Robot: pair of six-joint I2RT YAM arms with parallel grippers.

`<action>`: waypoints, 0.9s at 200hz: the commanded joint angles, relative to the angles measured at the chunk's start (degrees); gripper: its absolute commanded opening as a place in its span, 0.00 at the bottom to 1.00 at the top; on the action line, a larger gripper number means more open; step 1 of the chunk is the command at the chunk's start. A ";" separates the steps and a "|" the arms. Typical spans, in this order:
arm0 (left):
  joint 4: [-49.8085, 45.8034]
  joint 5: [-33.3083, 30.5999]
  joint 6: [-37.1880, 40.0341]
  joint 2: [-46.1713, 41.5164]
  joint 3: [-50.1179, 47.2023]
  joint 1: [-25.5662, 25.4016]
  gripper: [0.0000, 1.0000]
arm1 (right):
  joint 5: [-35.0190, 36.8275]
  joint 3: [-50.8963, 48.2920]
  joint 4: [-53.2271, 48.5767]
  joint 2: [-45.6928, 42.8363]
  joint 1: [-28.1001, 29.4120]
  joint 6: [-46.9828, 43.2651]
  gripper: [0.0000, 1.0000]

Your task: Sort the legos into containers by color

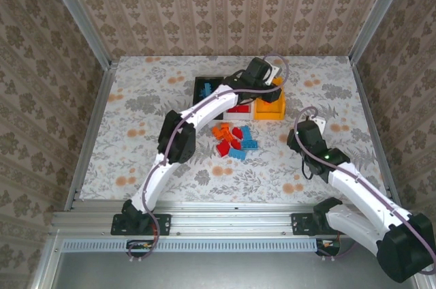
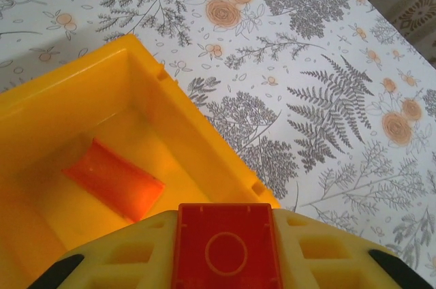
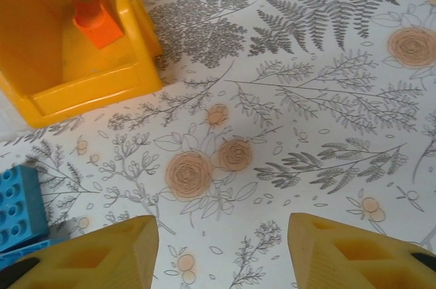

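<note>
Top external view: the left arm reaches across the flowered surface (image 1: 136,118) to the row of three bins at the far middle, and the left end effector (image 1: 271,84) hangs above the orange-yellow bin (image 1: 269,113), the rightmost of the row. The white bin (image 1: 251,113) touches it on the left and has red pieces inside. The black bin (image 1: 197,82) comes next, with blue pieces in it. A loose pile of bricks (image 1: 233,140) in blue, red and orange lies on the surface just in front of the bins.

From the left wrist, the yellow fingers are clamped tight on an orange brick (image 2: 225,245), its flat face toward the camera. It is held over the near corner of the orange-yellow bin. One orange brick (image 2: 112,180) lies on that bin's floor.

From the right wrist, the right end effector (image 3: 221,238) hovers low over bare surface with its jaws partly apart and nothing between them. It is near the orange-yellow bin, and a blue brick (image 3: 17,207) sits on the surface just to its left.
</note>
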 commanded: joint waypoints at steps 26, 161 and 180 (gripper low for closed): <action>-3.96 -1.86 -0.45 3.90 4.58 -0.49 0.31 | -1.33 -0.85 -2.12 -4.13 -1.97 -0.46 0.55; -2.06 -3.15 -1.13 -9.31 -3.99 1.74 0.79 | -5.89 5.87 -3.86 1.27 6.58 -2.86 0.59; 6.03 -1.52 -4.55 -20.98 -19.64 4.44 0.82 | -4.52 7.52 -0.37 7.95 14.17 -4.09 0.62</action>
